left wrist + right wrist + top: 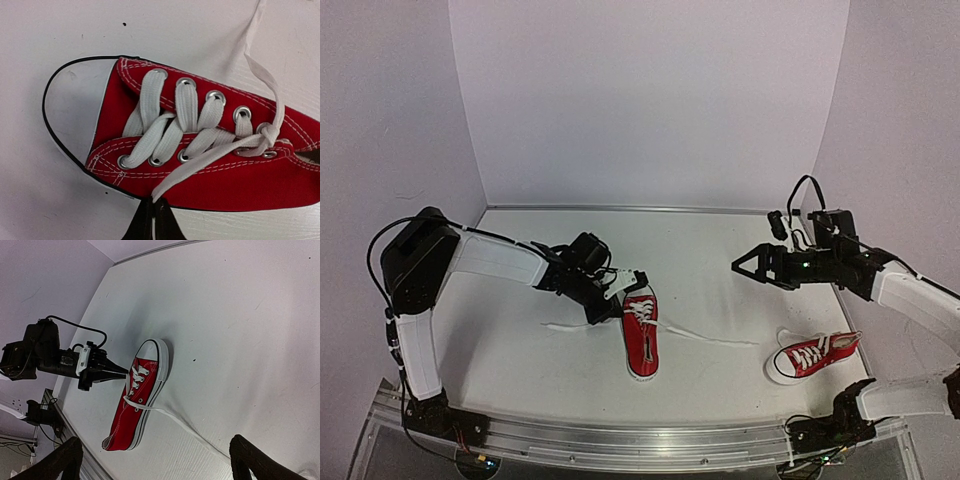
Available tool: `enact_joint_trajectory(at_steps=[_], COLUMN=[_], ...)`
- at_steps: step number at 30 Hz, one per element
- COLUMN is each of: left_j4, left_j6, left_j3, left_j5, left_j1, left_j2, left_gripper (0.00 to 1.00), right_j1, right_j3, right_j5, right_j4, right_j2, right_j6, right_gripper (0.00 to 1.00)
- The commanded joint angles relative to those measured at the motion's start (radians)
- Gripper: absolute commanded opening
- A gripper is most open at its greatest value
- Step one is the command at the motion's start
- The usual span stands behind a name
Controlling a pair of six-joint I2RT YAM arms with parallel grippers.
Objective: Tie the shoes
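Sneakers (pixel 641 345) (pixel 817 354) lay well apart on the white table (pixel 520 360), one near its middle and one toward 4 o'clock. Pale walls (pixel 650 100) closed in three sides, and a metal rail (pixel 650 442) ran along the near edge.

At the table's 9 o'clock the left arm (pixel 495 262) reached inward, a black cable (pixel 375 250) looping over its shoulder. The left lace strand (pixel 565 327) trailed flat toward 9 o'clock from the middle sneaker, whose toe pointed to 12 o'clock. The left gripper (pixel 153 200) sat just beside that sneaker's 9 o'clock flank, jaws together and clamped on this strand. From there it ran across the eyelets to a knot (pixel 270 134). The fingers (pixel 142 225) hid what passed beneath them.

The right lace strand (pixel 715 340) stretched toward 3 o'clock, reaching nearly to the right sneaker. At about 2 o'clock from the middle sneaker the right gripper (pixel 737 265) hovered clear of the table, aimed toward 9 o'clock. Its jaws stood wide apart, holding nothing. The right sneaker lay with its toe toward 8 o'clock, close under the right arm (pixel 910 295).
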Motion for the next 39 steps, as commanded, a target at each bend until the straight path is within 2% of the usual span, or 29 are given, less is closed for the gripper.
enact_joint_trajectory(at_steps=[1, 8, 11, 15, 20, 24, 30, 39], left_j4=[0.014, 0.077, 0.136, 0.236, 0.353, 0.403, 0.455, 0.454], left_j6=[0.0, -0.01, -0.01, -0.032, -0.06, -0.079, -0.103, -0.095], left_j3=[0.026, -0.044, -0.08, -0.126, -0.151, -0.153, -0.173, -0.177], left_j5=[-0.022, -0.022, -0.013, 0.013, 0.037, 0.052, 0.051, 0.044], left_j1=[-0.004, -0.013, -0.046, -0.084, -0.113, -0.128, -0.134, -0.14], left_j2=[-0.007, -0.114, -0.156, -0.191, -0.192, -0.181, -0.184, -0.18], left_gripper=[0.0, 0.0, 0.0, 0.0, 0.0, 0.0, 0.0, 0.0], right_j1=[-0.004, -0.004, -0.004, -0.004, 0.012, 0.087, 0.253, 0.355], right_j3=[-0.007, -0.009, -0.014, -0.026, -0.05, -0.049, 0.0, 0.093], right_j5=[-0.006, -0.021, -0.071, -0.123, -0.185, -0.154, -0.087, -0.082], right_j4=[0.029, 0.044, 0.071, 0.115, 0.2, 0.243, 0.343, 0.452], right_j2=[0.001, 0.023, 0.054, 0.101, 0.149, 0.204, 0.33, 0.482], right_j6=[-0.003, 0.008, 0.021, 0.047, 0.089, 0.109, 0.146, 0.191], right_gripper=[0.98, 0.98, 0.95, 0.82, 0.57, 0.48, 0.44, 0.36])
